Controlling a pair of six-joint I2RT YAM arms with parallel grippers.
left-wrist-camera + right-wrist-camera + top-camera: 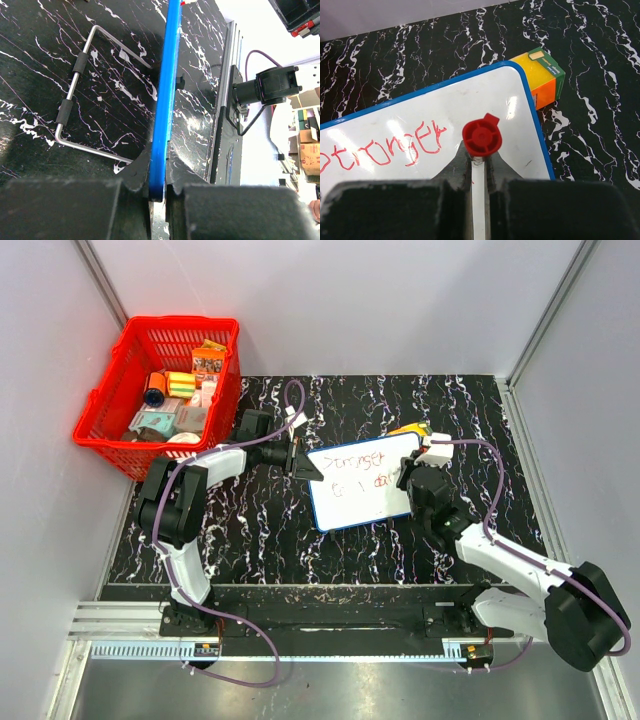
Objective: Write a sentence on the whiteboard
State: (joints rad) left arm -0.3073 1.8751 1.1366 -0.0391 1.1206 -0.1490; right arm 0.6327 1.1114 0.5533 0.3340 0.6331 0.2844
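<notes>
Red plastic tops the marker clenched in the right pincer. Its white barrel is pinched between the two fingers over the upper right part of the whiteboard. The writing tip is hidden, so contact with the surface cannot be told. At lower left of that wrist view runs the sentence, the red word "stronger"; the overhead view shows a darker, fainter second line beneath it. An orange box lies just beside the board's upper right corner.

Across the board, the left pincer is clamped on the whiteboard's blue edge, seen edge-on above the black marbled bench. A bent wire bracket lies at the left of that frame; whether it is joined to the board cannot be told. A red basket stands well apart at the overhead frame's upper left.

The likely hazards:
- The hold on the thin edge is narrow, so a firm sideways stroke could pivot the board or pull it free.
- Heavy pressure could make the marker slip in its grasp.
- The fingers could drag through the ink and smear it.
- Little white remains toward the right edge, so a long stroke could run onto the frame or nudge the box.
</notes>
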